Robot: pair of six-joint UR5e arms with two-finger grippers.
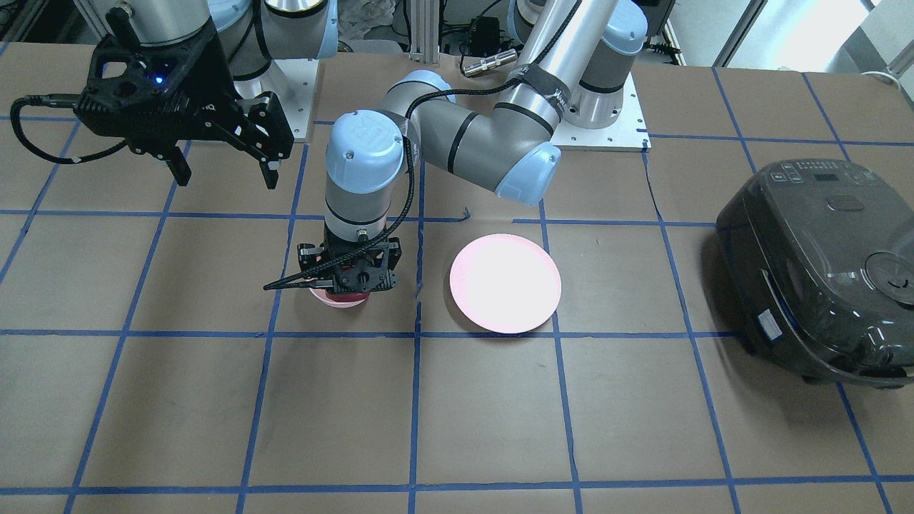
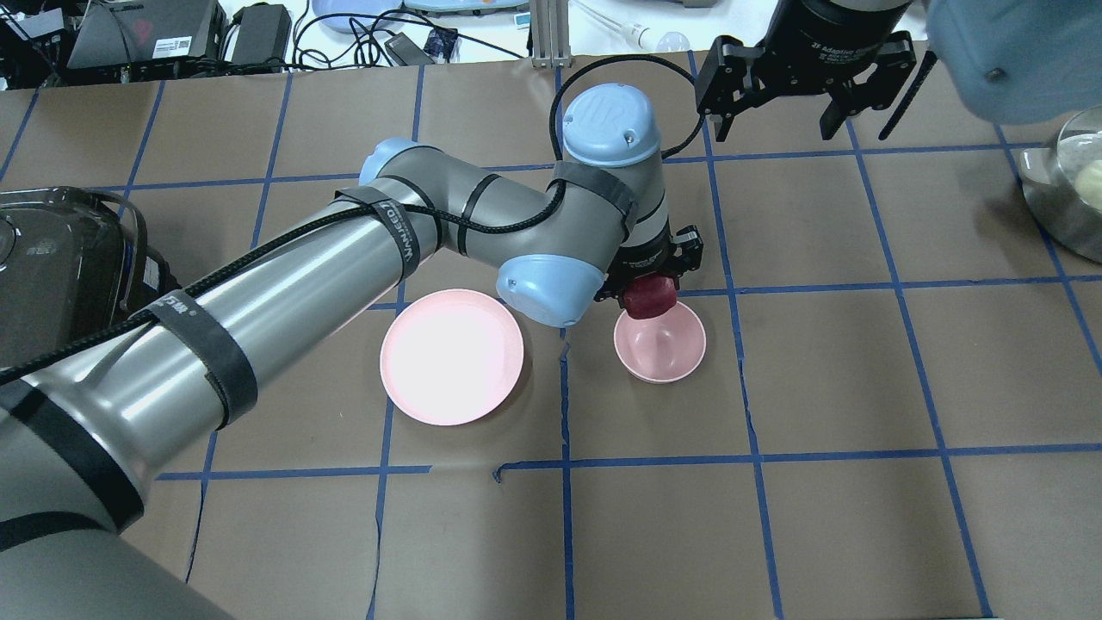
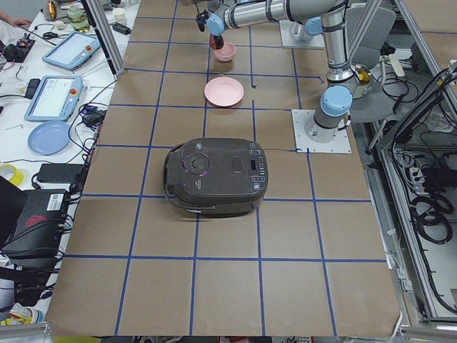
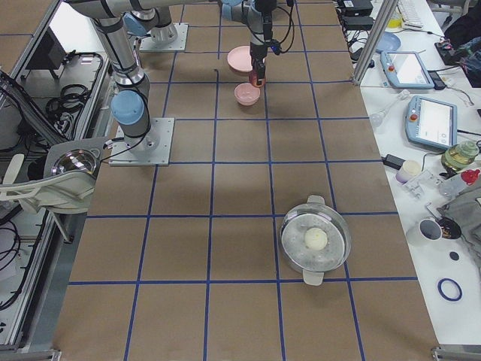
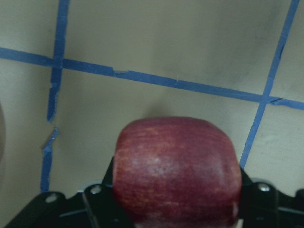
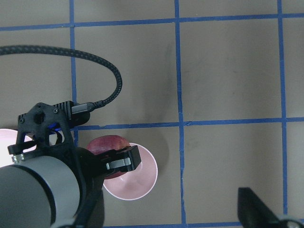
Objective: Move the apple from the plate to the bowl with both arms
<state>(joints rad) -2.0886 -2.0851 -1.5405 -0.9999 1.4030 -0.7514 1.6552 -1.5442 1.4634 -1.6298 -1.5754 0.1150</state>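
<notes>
My left gripper (image 2: 650,288) is shut on the dark red apple (image 2: 648,297) and holds it just above the small pink bowl (image 2: 667,353), over the rim on the bowl's far side. The apple fills the left wrist view (image 5: 176,171) between the two black fingers. In the front view the gripper (image 1: 348,278) covers most of the bowl (image 1: 335,303). The flat pink plate (image 2: 452,356) lies bare beside the bowl, on its left in the overhead view. My right gripper (image 1: 223,175) hangs open and empty, high above the table beyond the bowl.
A dark rice cooker (image 1: 821,271) stands at the table's left end (image 2: 52,258). A metal pot (image 2: 1067,194) with a pale round thing inside stands at the right end. Blue tape lines grid the brown table.
</notes>
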